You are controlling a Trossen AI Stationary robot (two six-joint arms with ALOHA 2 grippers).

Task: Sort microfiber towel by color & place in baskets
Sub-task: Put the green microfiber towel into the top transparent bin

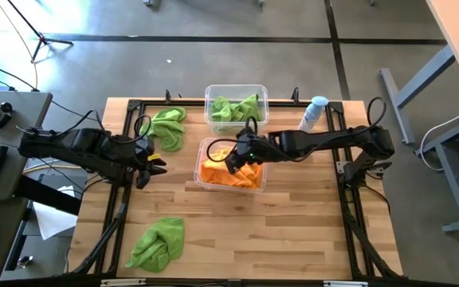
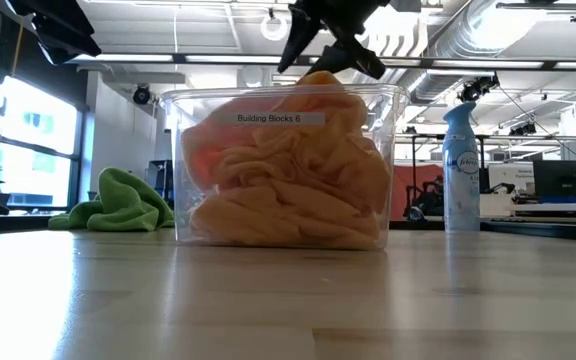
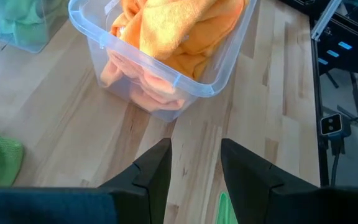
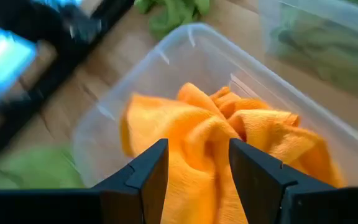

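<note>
Right gripper [image 1: 236, 159] over orange basket [image 1: 259, 182] at bench centre, jaws parted, empty, orange towels [image 4: 229, 143] directly beneath. Left gripper [image 1: 151, 165] near left edge, jaws part-open, empty. Green towel [image 1: 158, 243] loose by front-left corner, another [image 1: 167, 126] toward rear-left, long axes unclear; left arm nearer both. Green basket [image 1: 263, 97] at rear edge. Orange basket's label reads "Building Blocks 6". Writing on spray bottle [image 2: 460, 170] not fully legible.
</note>
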